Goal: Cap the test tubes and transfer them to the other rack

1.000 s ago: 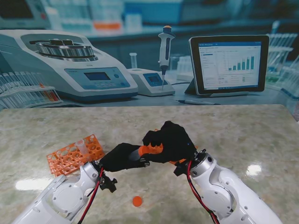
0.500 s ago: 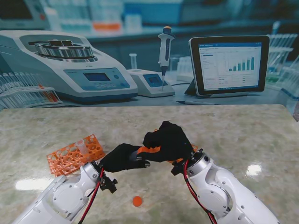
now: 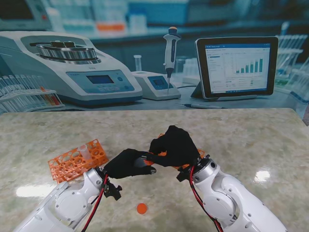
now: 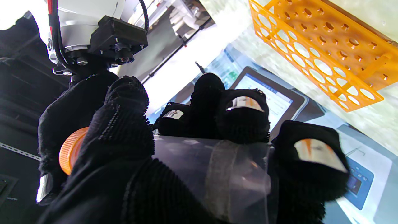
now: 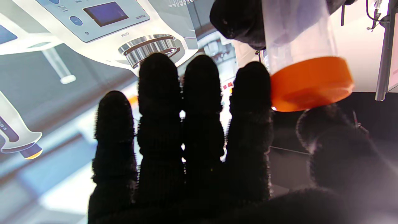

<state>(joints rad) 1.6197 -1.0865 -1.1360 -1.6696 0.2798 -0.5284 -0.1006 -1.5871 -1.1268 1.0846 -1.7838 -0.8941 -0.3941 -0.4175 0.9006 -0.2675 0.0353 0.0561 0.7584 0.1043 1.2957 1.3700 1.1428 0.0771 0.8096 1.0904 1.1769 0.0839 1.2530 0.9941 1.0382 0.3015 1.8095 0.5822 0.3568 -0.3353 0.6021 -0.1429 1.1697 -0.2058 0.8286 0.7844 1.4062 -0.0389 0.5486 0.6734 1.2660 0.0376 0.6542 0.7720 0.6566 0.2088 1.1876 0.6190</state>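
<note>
Two arms rise from the near corners of your table [image 3: 251, 130], and their black-gloved hands meet over its middle, nearer the near edge than the far one. Your left hand [image 3: 126, 163] grasps a clear tube [image 4: 214, 174]: the left wrist view shows the fingers wrapped round its body, thumb [image 4: 124, 124] across it. An orange cap [image 4: 71, 150] sits on the tube's end, pointing toward the right hand [image 3: 175, 145].

From the right wrist view you see that cap [image 5: 311, 84] touching the side of the index finger [image 5: 252, 124], with the thumb [image 5: 329, 146] just beside its rim. The four fingers stand straight and close together, not curled round anything. You cannot tell from these views whether thumb and finger actually pinch the cap, so the right hand's grip stays uncertain.

One orange rack [image 3: 77, 159] lies toward the left edge, tilted, with a single clear tube [image 3: 84, 151] standing in a far hole. A second orange rack [image 4: 320, 53] shows in the left wrist view, its holes bare where visible; in the stand view only a sliver of it peeks out beside the right hand.

A loose cap [image 3: 141, 208] lies on the table near the near edge, between the two arms and apart from both.
</note>
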